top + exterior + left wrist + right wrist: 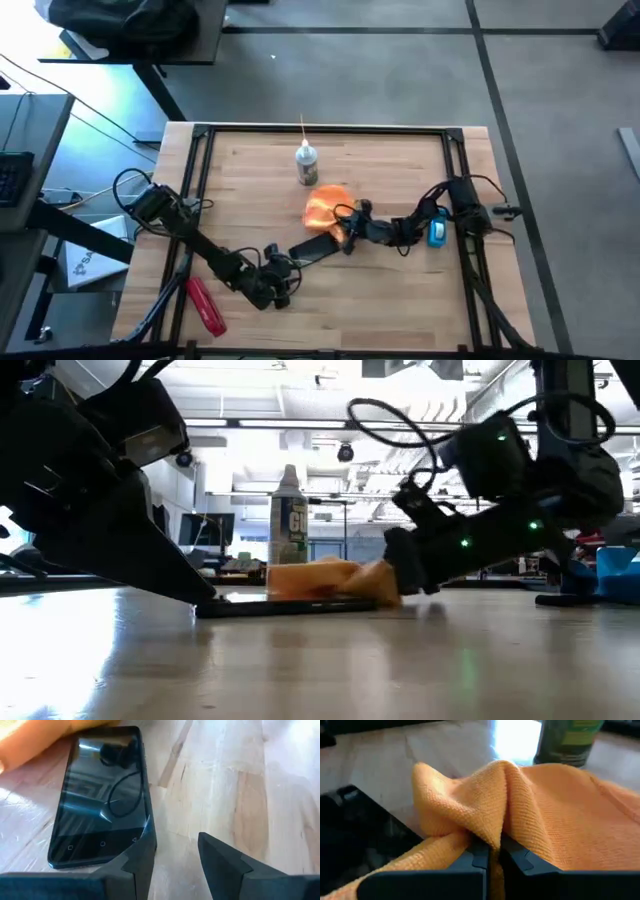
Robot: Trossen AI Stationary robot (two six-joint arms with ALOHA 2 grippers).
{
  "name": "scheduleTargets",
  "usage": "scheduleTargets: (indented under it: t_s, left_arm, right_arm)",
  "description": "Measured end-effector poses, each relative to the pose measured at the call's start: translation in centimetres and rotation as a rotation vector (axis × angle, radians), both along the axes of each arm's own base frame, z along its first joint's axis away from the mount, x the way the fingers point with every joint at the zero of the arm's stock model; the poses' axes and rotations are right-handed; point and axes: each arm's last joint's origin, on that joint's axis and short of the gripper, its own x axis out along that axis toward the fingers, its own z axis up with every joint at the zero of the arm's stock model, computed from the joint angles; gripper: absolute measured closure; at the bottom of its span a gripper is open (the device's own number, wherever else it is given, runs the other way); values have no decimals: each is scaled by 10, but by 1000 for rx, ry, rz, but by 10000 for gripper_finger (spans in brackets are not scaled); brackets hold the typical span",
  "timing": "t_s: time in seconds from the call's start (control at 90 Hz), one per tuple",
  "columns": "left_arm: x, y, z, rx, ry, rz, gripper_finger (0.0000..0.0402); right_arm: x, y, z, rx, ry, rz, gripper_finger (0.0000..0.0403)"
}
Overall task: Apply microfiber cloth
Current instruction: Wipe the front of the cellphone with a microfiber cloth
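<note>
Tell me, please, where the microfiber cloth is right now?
In the high view the microfiber cloth lies mid-table, just in front of the spray bottle, pinched by the right gripper and overlapping the black phone's far end.

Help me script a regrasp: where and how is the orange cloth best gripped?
Grip the raised fold of the microfiber cloth, where the right gripper is shut on it now. That ridge stands up from the flat cloth, so fingers coming from above can probably straddle it.
</note>
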Motion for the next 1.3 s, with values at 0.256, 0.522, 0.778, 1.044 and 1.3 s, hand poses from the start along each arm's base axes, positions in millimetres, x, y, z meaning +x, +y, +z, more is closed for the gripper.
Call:
scheduleTargets:
  t_s: [0.256, 0.522, 0.778, 1.044, 1.3]
  left_arm:
    - [1, 0, 0, -10, 3, 0, 268]
    - [4, 5, 0, -11, 4, 15, 268]
    - [2, 5, -2, -6, 25, 2, 268]
    - [3, 4, -1, -30, 11, 15, 268]
    - [24, 18, 11, 32, -114, 9, 268]
  right_arm:
    - [52, 34, 29, -8, -76, 293, 403]
    - [78, 42, 8, -47, 82, 328, 403]
    - [28, 16, -11, -38, 76, 161, 403]
    - [-29, -4, -13, -32, -35, 46, 403]
    - [2, 9, -9, 48, -52, 168, 403]
